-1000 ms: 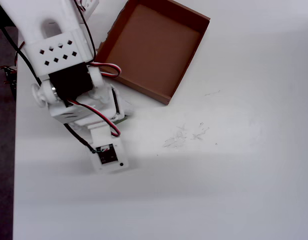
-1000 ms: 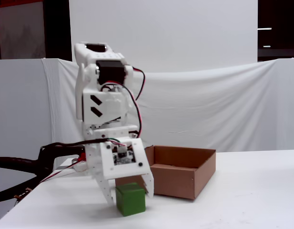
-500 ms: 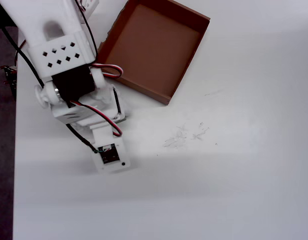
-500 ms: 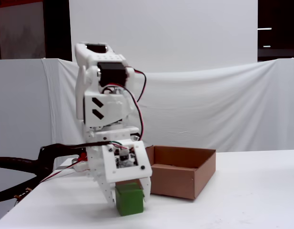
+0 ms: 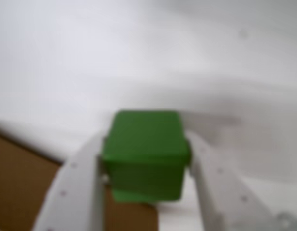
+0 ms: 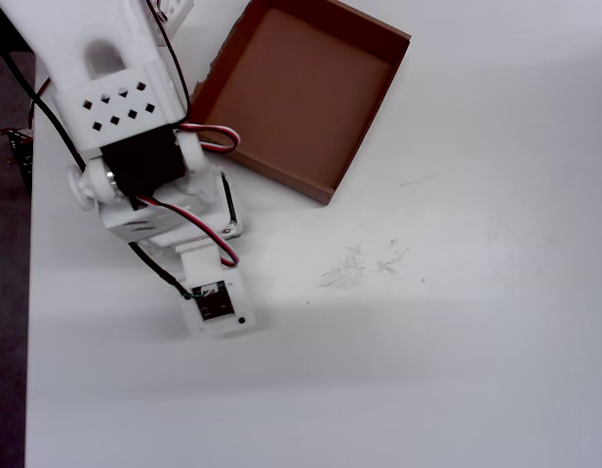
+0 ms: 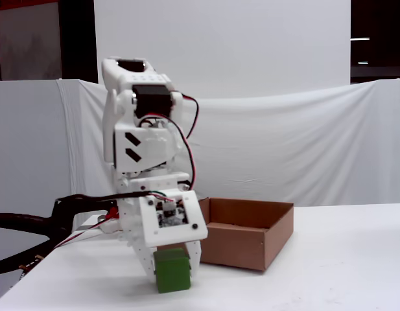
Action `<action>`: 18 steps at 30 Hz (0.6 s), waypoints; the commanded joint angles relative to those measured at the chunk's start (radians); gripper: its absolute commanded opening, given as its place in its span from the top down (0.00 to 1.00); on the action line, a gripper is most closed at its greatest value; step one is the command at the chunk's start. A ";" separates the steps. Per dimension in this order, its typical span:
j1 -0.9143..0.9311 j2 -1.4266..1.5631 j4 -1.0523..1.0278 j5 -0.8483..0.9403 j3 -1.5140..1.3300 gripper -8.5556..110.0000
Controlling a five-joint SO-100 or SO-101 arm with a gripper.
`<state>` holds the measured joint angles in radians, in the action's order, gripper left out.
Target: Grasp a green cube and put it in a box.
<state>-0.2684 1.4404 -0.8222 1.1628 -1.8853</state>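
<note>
The green cube (image 5: 146, 154) sits between my two white fingers in the wrist view, and both side faces touch the pads. My gripper (image 5: 144, 144) is shut on it. In the fixed view the green cube (image 7: 172, 270) is low at the table surface, gripped by the gripper (image 7: 172, 262) pointing down. I cannot tell if it is lifted. The brown cardboard box (image 7: 246, 234) stands open just to the right of it. In the overhead view the box (image 6: 301, 93) lies at the top centre. The arm's wrist housing (image 6: 215, 304) hides the cube there.
The table's left edge (image 6: 27, 292) runs close beside the arm in the overhead view, with dark floor beyond. Red and black cables (image 6: 215, 136) loop near the box's left wall. Faint scuff marks (image 6: 364, 261) lie on the white table. A white cloth backdrop (image 7: 284, 142) hangs behind.
The fingers have drawn in onto the cube. In the fixed view the cube has shifted slightly left and the gripper's body slightly right. The box has not moved.
</note>
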 commanded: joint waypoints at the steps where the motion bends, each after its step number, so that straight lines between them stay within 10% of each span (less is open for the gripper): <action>1: -0.003 0.055 0.008 0.009 0.006 0.81; 18: -0.041 0.497 -0.199 0.009 -0.089 0.81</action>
<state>-0.2853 1.7917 -0.9649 1.1628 -1.9788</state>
